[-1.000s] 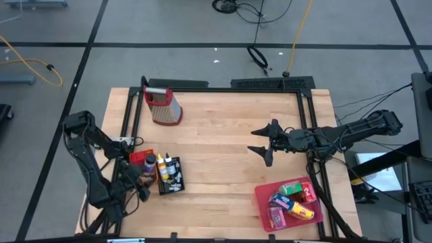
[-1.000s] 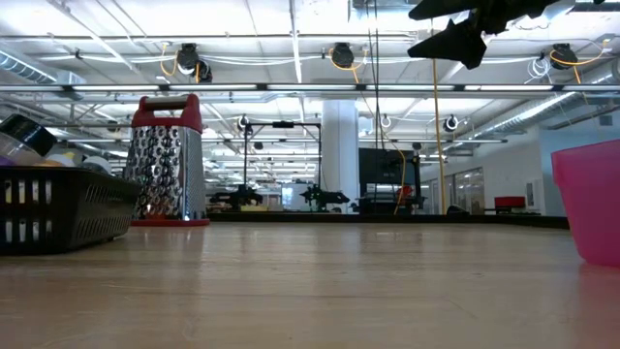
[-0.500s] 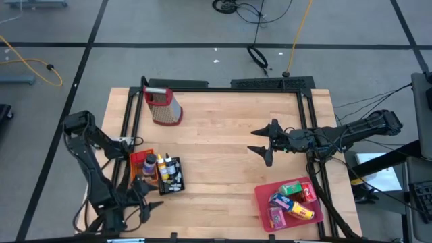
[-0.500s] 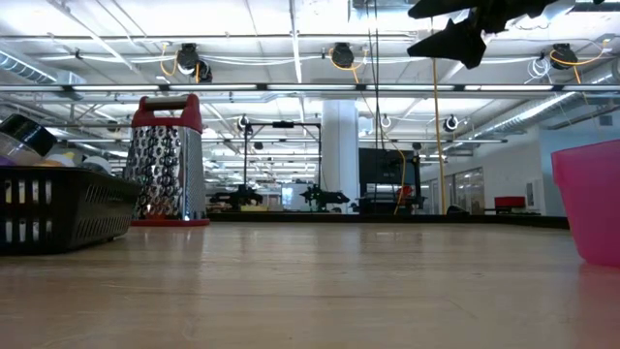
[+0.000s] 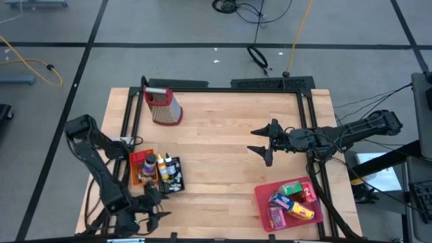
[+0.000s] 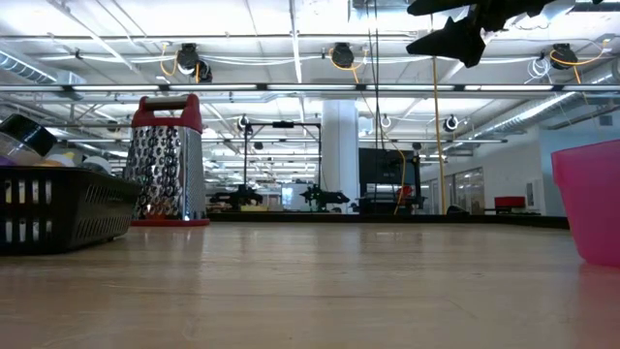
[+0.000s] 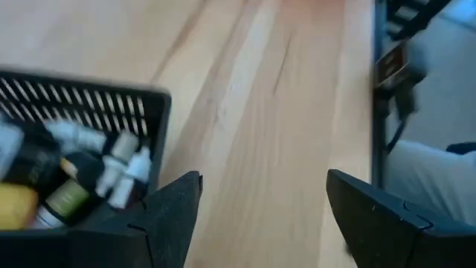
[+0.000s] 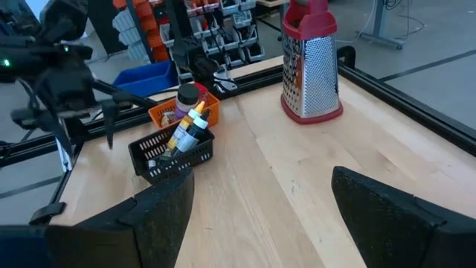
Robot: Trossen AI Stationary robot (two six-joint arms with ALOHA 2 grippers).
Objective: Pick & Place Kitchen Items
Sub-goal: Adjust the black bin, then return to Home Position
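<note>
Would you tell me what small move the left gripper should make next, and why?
Probably swing the left gripper back toward the black basket and lower it over a little bottle. It hangs open and empty near the table's near edge, just beside the basket, while the pink bin already holds cartons. The right gripper waits open above mid-table.

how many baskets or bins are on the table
3: a black basket of bottles near the left front, an orange bin touching its left side, and a pink bin of cartons at the right front. None seems hidden.
</note>
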